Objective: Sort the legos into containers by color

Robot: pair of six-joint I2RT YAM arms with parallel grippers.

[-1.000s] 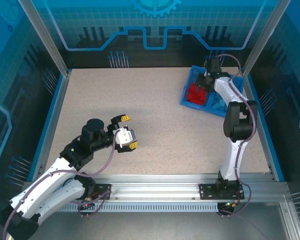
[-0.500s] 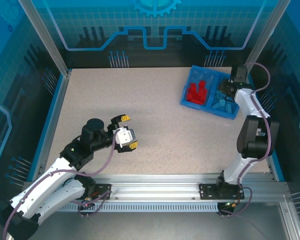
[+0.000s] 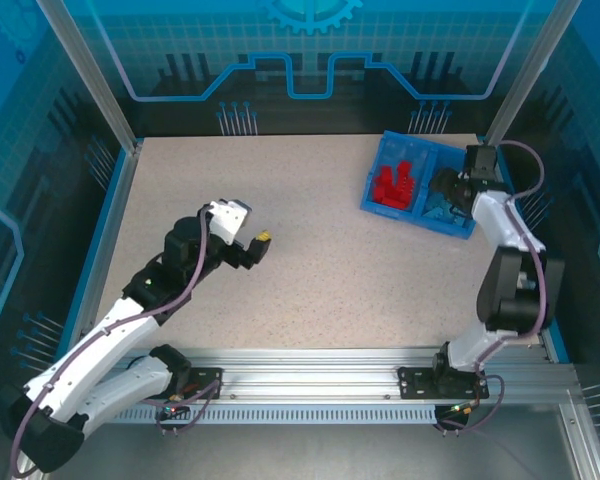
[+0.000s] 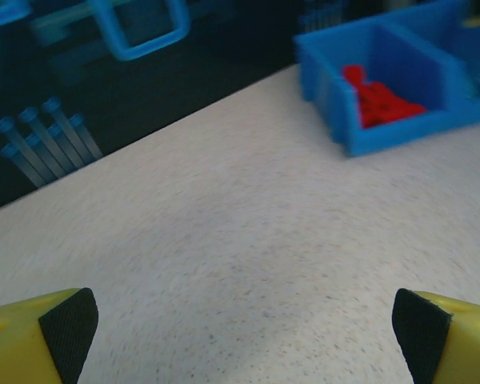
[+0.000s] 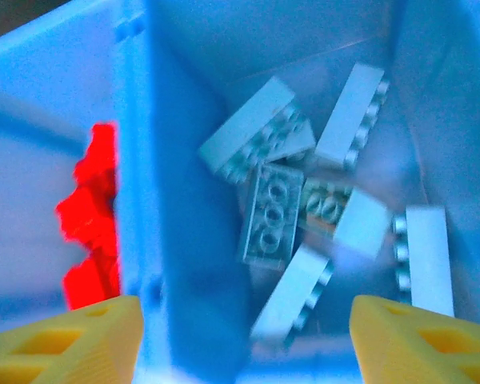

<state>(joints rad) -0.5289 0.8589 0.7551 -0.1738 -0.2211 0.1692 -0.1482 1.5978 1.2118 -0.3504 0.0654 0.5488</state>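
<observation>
Both grippers spread, bricks sorted by colour in the divided tray

The right gripper hangs over the right compartment of the blue tray, which sits at the far right of the bench. Its jaws stand wide apart with nothing between them. Below it, the light blue legos lie loosely piled in that compartment, and one of them is blurred. The red legos are heaped in the left compartment, across the middle wall. The left gripper is well apart from the tray, over bare bench on the left side. Its jaws are fully spread and hold nothing.
</observation>
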